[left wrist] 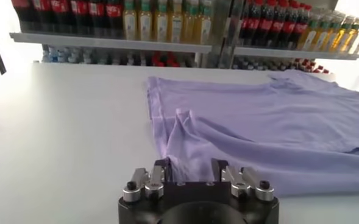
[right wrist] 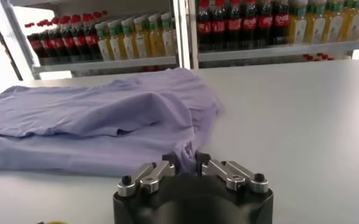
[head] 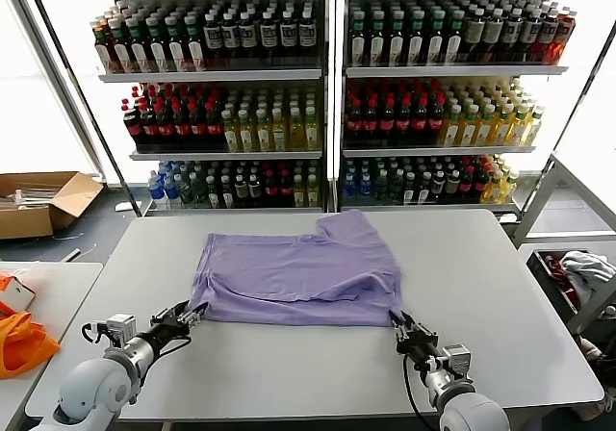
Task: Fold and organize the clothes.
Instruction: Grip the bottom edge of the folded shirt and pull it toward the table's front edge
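- Beyond the table's far edge stand two shelving units point(head: 327, 94), their shelves packed with rows of bottles point(head: 404, 118).
- The white table point(head: 500, 296) carries the work; its surface is bare around the garment.
- The lavender T-shirt point(head: 298, 272) lies spread across the middle of the table, plain side up, already folded once so that a doubled layer runs across it. One rumpled part reaches toward the table's far edge. Its near hem runs parallel to the near edge, set a little back from it.
- A brown cardboard box point(head: 43, 200) sits on the floor past the table's far left corner.
- A bin with white-grey clothes point(head: 577, 277) stands off the table's right edge.
- Bright orange fabric point(head: 21, 340) rests on a second, lower table at the left.
- The left gripper point(left wrist: 190, 171) sits low on the table at the shirt's near left corner, its jaws on either side of a raised ridge of the fabric; I cannot tell whether they pinch it yet.
- The right gripper point(right wrist: 186, 162) sits at the shirt's near right corner, its fingers clenched on a pinch of the cloth.
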